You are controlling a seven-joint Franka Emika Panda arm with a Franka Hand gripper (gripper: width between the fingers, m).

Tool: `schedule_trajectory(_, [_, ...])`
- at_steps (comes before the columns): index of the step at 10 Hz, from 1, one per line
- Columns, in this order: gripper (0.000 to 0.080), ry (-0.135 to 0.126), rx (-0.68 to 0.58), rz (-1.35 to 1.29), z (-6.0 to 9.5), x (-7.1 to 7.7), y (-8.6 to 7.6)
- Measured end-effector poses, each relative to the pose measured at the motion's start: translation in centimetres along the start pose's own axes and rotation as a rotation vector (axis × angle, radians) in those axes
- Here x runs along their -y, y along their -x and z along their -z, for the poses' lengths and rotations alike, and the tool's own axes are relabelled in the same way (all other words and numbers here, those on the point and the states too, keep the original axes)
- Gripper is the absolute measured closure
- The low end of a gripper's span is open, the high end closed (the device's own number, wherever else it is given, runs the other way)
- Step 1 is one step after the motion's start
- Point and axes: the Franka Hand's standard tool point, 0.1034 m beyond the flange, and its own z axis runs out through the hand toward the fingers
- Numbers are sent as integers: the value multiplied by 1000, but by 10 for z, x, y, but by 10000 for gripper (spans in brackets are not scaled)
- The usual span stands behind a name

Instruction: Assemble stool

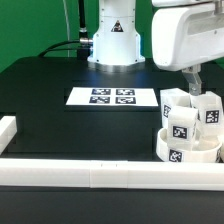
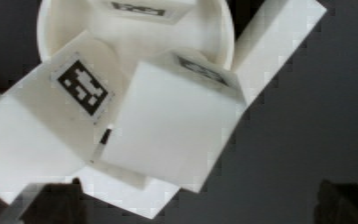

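Seat [image 1: 188,150] of the stool sits on the black worktop [image 1: 60,125] at the exterior view's right, against the white border rail [image 1: 100,176], with leg blocks [image 1: 182,120] standing on it. My pincer [image 1: 196,84] hovers above them, jaws apart, gripping nothing.

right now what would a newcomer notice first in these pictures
The white tagged leg blocks piled on the round seat at the exterior view's right, with the tool open just above them. Next, the marker board lying flat mid-table. In the wrist view the blocks fill the left and middle.
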Motion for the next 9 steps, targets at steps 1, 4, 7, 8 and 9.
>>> schedule_trajectory(1, [151, 0, 1, 67, 0, -1, 1])
schedule_trajectory(4, [151, 50, 1, 404, -5, -2, 1])
schedule_trajectory(7, [151, 61, 37, 667, -12, -1, 5])
schedule_trajectory(8, [151, 63, 52, 769, -14, -2, 7])
schedule_trajectory(9, [151, 65, 68, 856, -17, -3, 9])
